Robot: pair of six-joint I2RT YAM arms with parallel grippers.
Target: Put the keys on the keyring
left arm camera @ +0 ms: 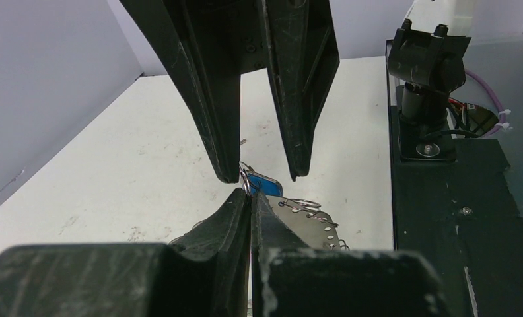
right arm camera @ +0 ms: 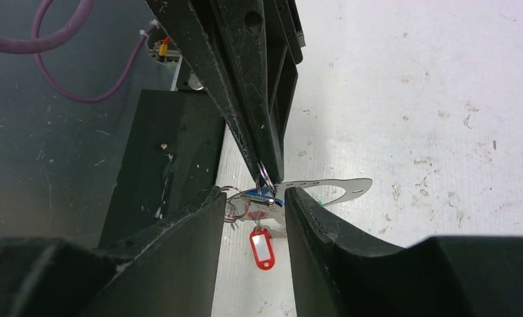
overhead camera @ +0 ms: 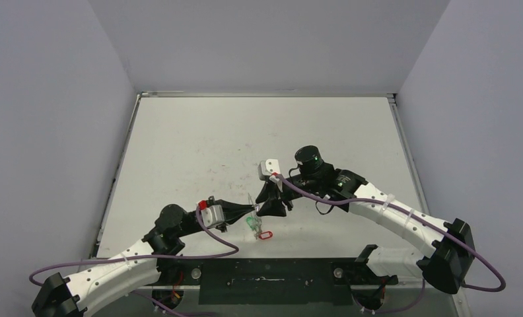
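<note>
The keyring (right arm camera: 341, 188), a silver sheet-metal hoop with small wire loops along its rim, sits between my two grippers near the table's front edge. My left gripper (left arm camera: 251, 193) is shut on one small wire loop (left arm camera: 245, 179) at the rim. A blue key tag (left arm camera: 267, 185) lies right behind that loop. My right gripper (right arm camera: 253, 198) is open, with its fingers either side of the loop and the blue tag (right arm camera: 259, 196). A red tag (right arm camera: 261, 247) hangs under the hoop, and a green tag (overhead camera: 251, 224) shows beside it. The metal keys themselves are too small to make out.
The black base plate (overhead camera: 265, 281) carrying both arm mounts runs along the near edge, just in front of the grippers. The right arm's base (left arm camera: 424, 72) stands on it. Grey walls close in the white table (overhead camera: 245, 132) on three sides.
</note>
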